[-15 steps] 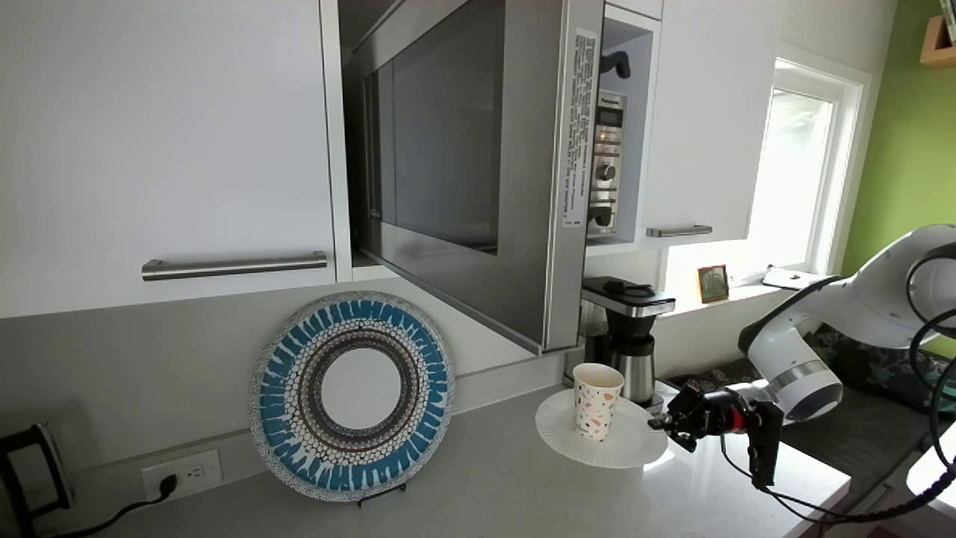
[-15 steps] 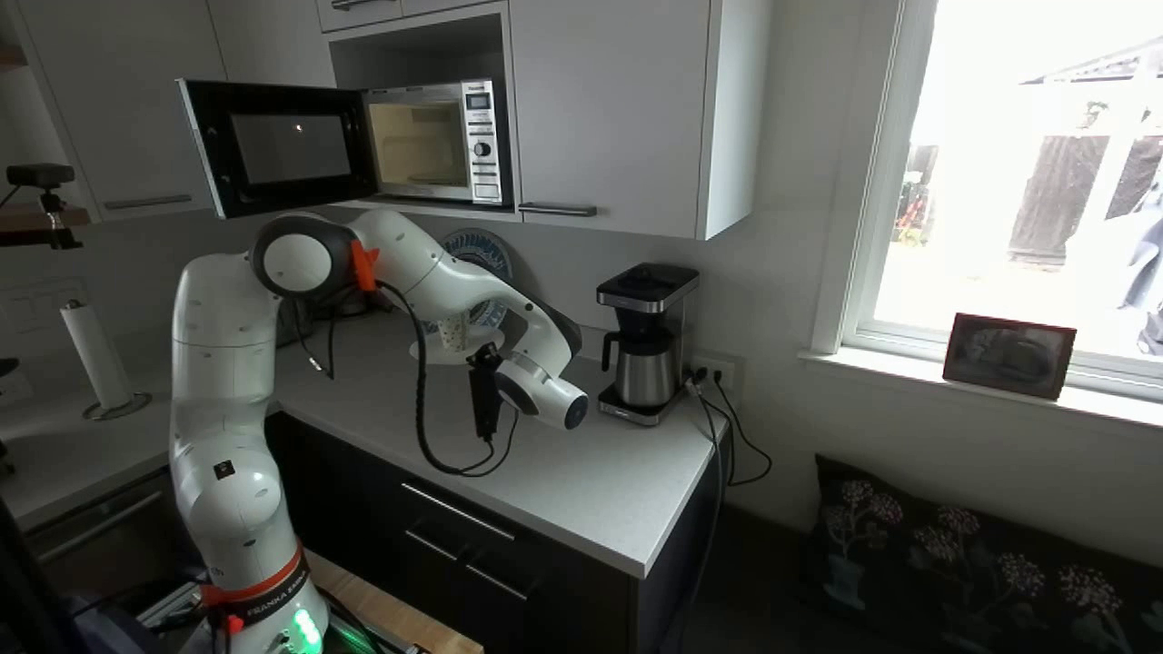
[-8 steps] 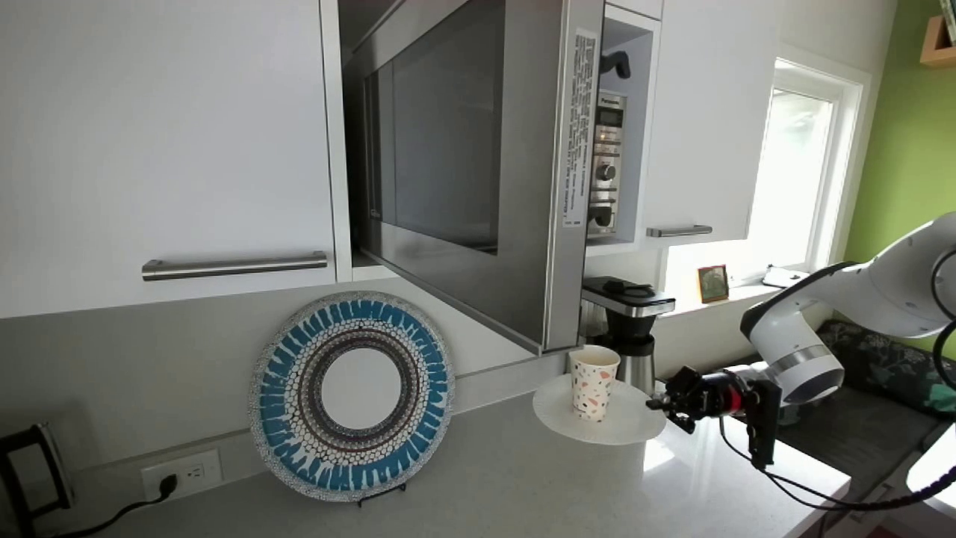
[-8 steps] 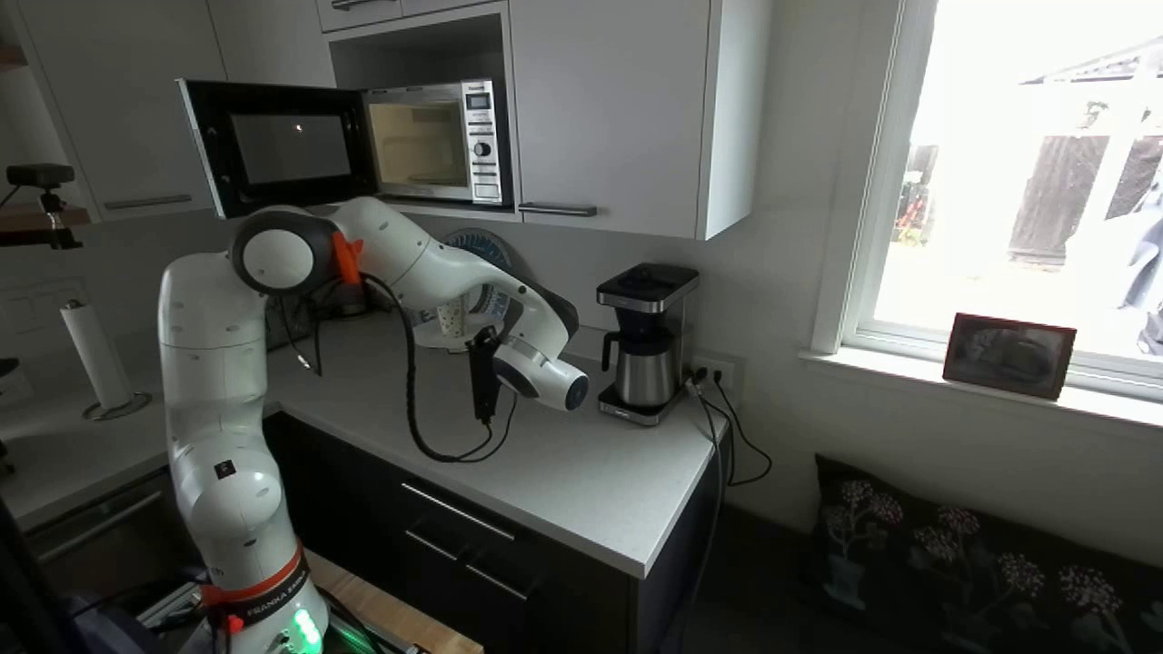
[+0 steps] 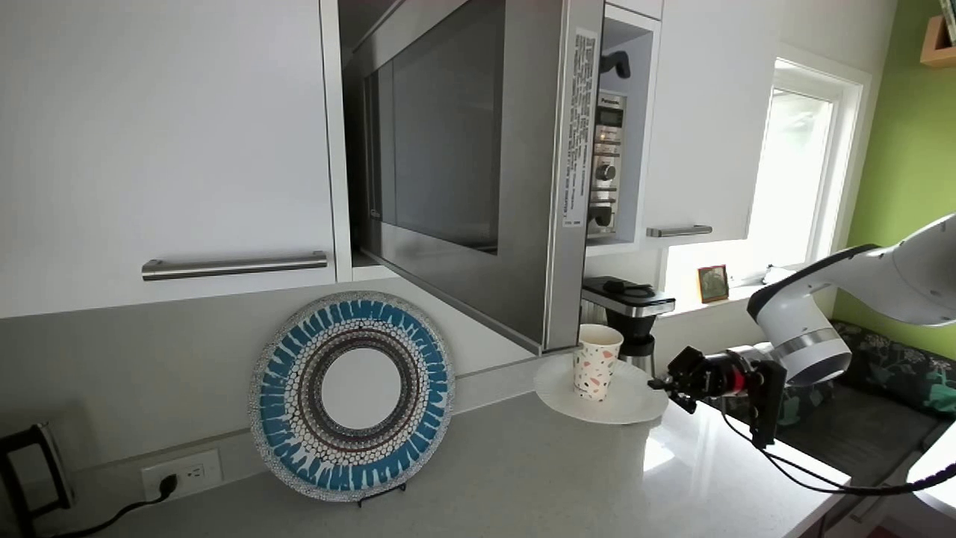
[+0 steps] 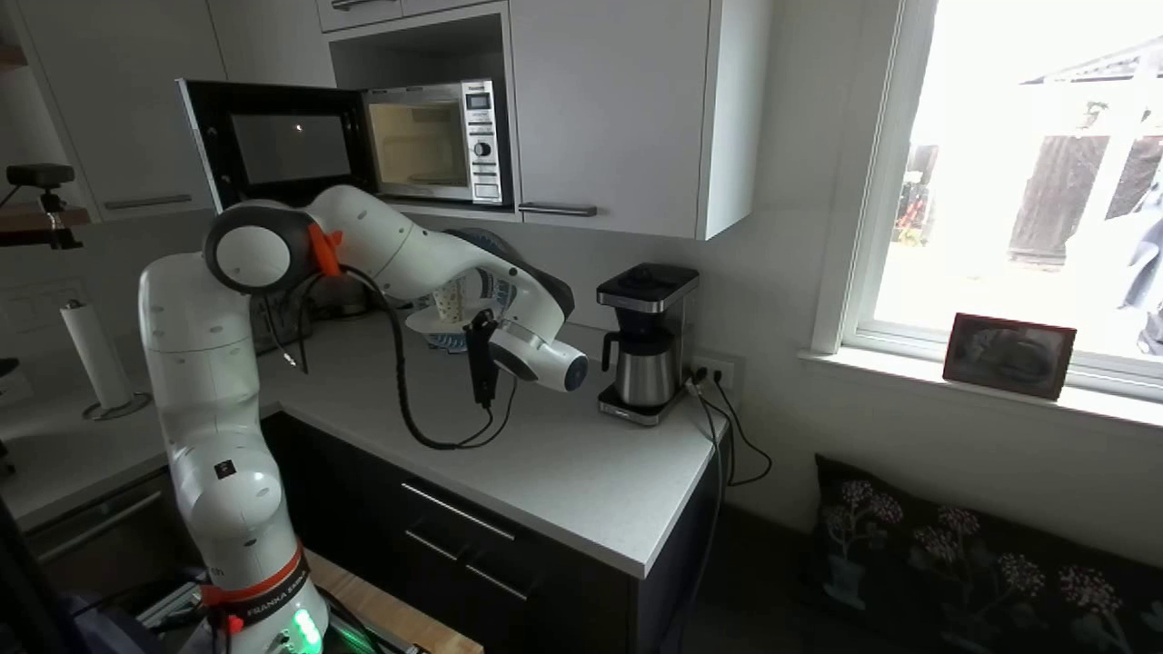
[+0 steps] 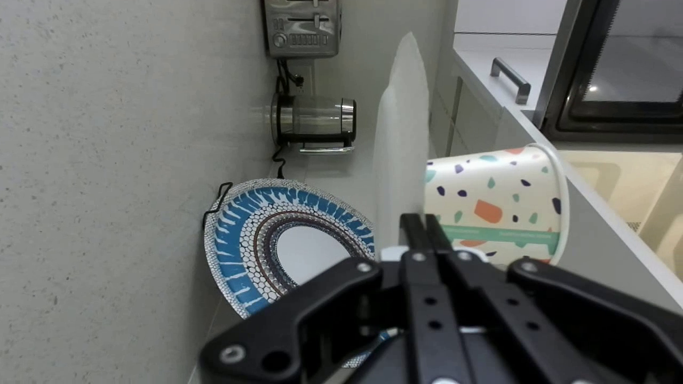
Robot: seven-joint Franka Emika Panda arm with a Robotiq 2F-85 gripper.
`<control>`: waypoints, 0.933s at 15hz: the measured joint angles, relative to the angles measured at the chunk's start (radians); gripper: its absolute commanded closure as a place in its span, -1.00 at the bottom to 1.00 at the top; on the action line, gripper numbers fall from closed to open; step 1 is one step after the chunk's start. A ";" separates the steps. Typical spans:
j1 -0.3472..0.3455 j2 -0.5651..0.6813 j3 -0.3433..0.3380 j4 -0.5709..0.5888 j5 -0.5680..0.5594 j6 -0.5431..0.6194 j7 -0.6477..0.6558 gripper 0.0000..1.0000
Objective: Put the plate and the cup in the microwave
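Note:
The cup (image 5: 596,370) is a white paper cup with coloured specks. It stands upright on a white paper plate (image 5: 633,400); the cup (image 6: 451,300) and plate (image 6: 423,321) also show in the other exterior view. My gripper (image 5: 659,384) is shut on the plate's edge and holds it about level above the counter. In the wrist view the gripper's fingertips (image 7: 424,226) pinch the plate (image 7: 401,144), with the cup (image 7: 491,192) beside them. The microwave (image 6: 483,150) sits in a cabinet niche above, its door (image 5: 455,149) wide open and its inside visible.
The open door overhangs the counter (image 5: 567,478) above the held plate. A blue-patterned round plate (image 5: 299,373) leans on a stand at the back wall. A coffee maker (image 6: 647,368) stands to the right. A glass kettle (image 7: 317,120) and toaster (image 7: 304,32) stand further along.
My gripper has risen steadily with the plate and cup in it. The arm's elbow has moved back and left in an exterior view. The cup stays upright; the microwave door has not moved.

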 measured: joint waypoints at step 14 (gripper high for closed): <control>0.000 -0.027 0.000 0.009 0.000 -0.006 0.017 0.99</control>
